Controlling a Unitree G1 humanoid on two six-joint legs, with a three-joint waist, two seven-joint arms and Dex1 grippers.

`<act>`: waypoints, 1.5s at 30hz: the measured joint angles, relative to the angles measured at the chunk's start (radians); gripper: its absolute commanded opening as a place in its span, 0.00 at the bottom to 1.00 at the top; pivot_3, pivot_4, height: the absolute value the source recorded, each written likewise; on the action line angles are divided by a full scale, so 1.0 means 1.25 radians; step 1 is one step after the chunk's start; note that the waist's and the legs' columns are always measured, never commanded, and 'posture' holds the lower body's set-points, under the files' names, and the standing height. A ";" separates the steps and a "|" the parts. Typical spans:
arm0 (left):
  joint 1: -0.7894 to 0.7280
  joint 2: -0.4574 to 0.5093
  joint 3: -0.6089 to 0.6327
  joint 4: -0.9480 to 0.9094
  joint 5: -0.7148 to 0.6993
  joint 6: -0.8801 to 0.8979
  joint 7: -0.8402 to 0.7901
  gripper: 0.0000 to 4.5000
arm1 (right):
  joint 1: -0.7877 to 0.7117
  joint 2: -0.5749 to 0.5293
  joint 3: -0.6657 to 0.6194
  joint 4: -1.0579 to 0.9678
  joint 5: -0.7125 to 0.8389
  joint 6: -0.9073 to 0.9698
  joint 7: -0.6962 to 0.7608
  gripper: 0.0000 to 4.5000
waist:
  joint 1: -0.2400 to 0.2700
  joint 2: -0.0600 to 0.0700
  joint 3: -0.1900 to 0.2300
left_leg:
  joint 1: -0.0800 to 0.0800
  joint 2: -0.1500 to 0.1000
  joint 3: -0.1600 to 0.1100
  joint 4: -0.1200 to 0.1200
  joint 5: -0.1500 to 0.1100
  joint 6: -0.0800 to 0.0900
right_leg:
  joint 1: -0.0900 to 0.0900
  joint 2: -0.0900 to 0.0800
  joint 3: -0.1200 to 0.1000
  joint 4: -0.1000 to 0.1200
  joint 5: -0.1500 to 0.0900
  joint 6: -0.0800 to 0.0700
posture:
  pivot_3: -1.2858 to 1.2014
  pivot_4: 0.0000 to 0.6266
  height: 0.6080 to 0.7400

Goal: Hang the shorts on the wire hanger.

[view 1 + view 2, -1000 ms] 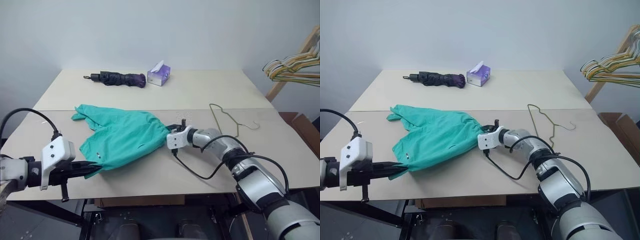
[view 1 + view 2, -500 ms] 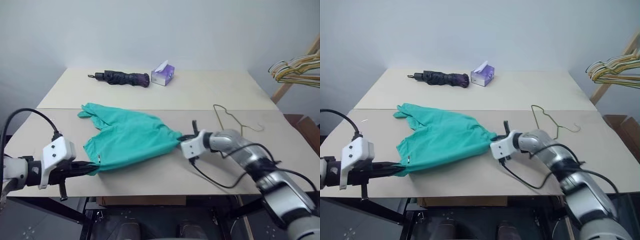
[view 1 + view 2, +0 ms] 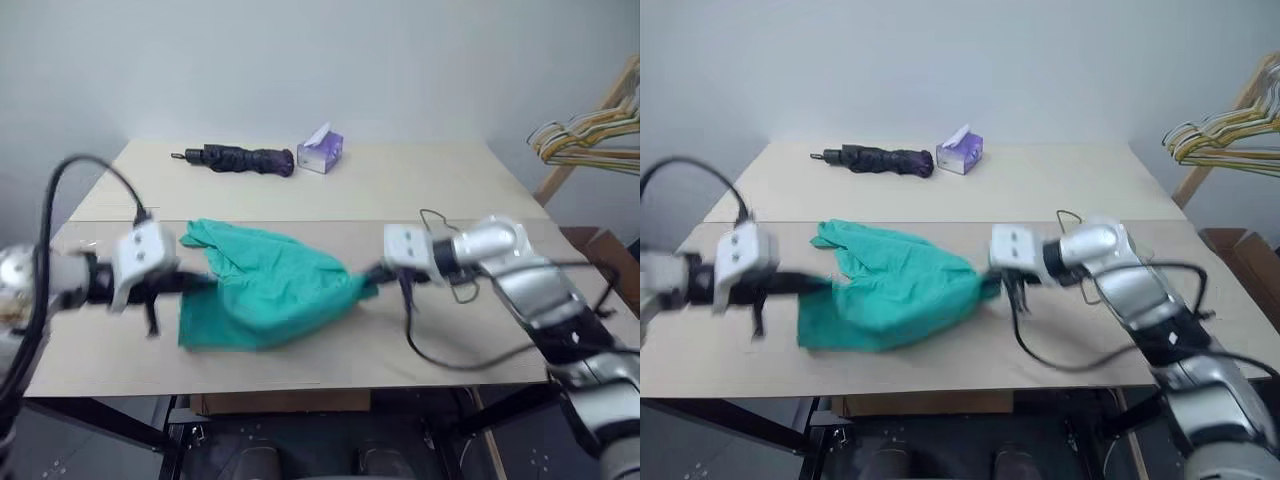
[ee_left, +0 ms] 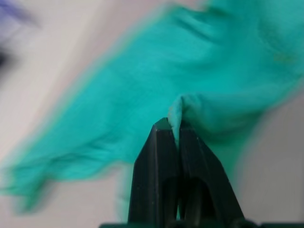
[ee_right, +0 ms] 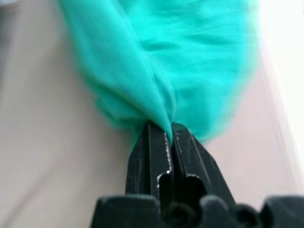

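1. Holding: we have the shorts (image 3: 268, 295) pinched at two opposite edges. Our left gripper (image 3: 188, 283) has its fingers pressed together on a fold of teal cloth, plain in the left wrist view; our right gripper (image 3: 372, 274) is pinching a gathered corner the same way.
2. Change: a second ago the shorts lay rumpled on the worktop (image 3: 400, 190), their left end already held up by our left gripper, and our right gripper was only just meeting their edge. Both arms have since risen, and the cloth now hangs bunched between them, its lower part sagging towards the board; whether it still touches there, we cannot tell.
3. Wire hanger (image 3: 432, 217): lies on the worktop just behind our right arm, largely hidden by it, untouched.
4. Other stock: folded umbrella (image 3: 235, 158) and tissue box (image 3: 320, 152) at the far edge, well apart; a bunch of coloured hangers (image 3: 585, 135) on a rack off to the right.
5. Reading: we judge the pickup done and the hanging not yet begun; the shorts must next be laid back down on the worktop.
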 measured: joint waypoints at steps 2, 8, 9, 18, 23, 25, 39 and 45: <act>-0.219 -0.126 -0.018 0.148 0.101 -0.050 0.243 0.00 | -0.139 0.089 -0.040 0.150 -0.065 0.011 -0.210 0.00 | 0.011 -0.002 -0.001 | -0.012 0.000 -0.001 0.001 0.002 -0.003 | -0.012 0.000 0.000 0.003 0.002 0.000 | 0.56 0.00 1.00; -0.516 -0.229 0.137 0.241 0.046 -0.254 0.493 0.00 | -0.337 0.109 -0.136 0.268 -0.229 -0.241 -0.708 0.00 | 0.012 -0.003 -0.004 | -0.037 -0.004 0.001 -0.002 0.010 -0.018 | -0.041 -0.007 -0.001 0.007 0.004 0.002 | 0.56 0.00 1.00; -0.517 -0.214 0.150 0.231 0.028 -0.280 0.486 0.00 | -0.335 0.093 -0.146 0.240 -0.252 -0.291 -0.743 0.00 | 0.008 -0.003 -0.004 | -0.036 -0.005 0.002 -0.004 0.008 -0.017 | -0.040 -0.008 -0.001 0.007 0.004 0.002 | 0.56 0.00 1.00; -0.159 -0.063 0.234 0.066 -0.243 -0.038 0.197 0.00 | -0.050 0.000 -0.026 0.149 -0.363 -0.458 -0.604 0.00 | -0.028 -0.002 -0.003 | -0.020 -0.007 0.004 0.000 0.003 -0.004 | -0.021 -0.010 -0.001 0.000 0.004 0.006 | 0.57 0.00 1.00; 0.285 0.061 0.175 -0.076 -0.199 -0.065 -0.028 0.00 | 0.126 -0.106 0.101 0.126 -0.416 -0.595 -0.392 0.00 | -0.035 -0.002 -0.003 | -0.003 -0.004 0.005 -0.004 0.003 0.000 | -0.006 -0.007 0.000 -0.002 0.003 0.003 | 0.57 0.00 1.00; 0.407 0.074 0.106 -0.092 -0.137 -0.097 -0.073 0.00 | 0.193 -0.104 0.139 0.122 -0.429 -0.619 -0.339 0.00 | -0.034 -0.002 -0.003 | -0.006 -0.003 0.005 -0.003 0.003 0.000 | -0.009 -0.006 0.000 0.001 0.003 0.002 | 0.57 0.00 1.00; 0.652 0.240 0.049 -0.229 -0.033 -0.113 -0.226 0.00 | 0.355 -0.172 0.123 -0.110 -0.370 -0.601 -0.070 0.00 | -0.013 -0.002 -0.003 | -0.004 -0.003 0.005 -0.002 0.002 0.001 | -0.008 -0.005 0.000 0.000 0.002 0.003 | 0.57 0.00 1.00; 0.651 0.230 0.049 -0.236 -0.026 -0.098 -0.217 0.05 | 0.381 -0.172 0.108 -0.166 -0.336 -0.523 0.007 0.16 | -0.013 -0.002 -0.003 | -0.005 -0.003 0.005 -0.002 0.002 0.002 | -0.008 -0.005 0.000 0.000 0.002 0.002 | 0.56 0.00 1.00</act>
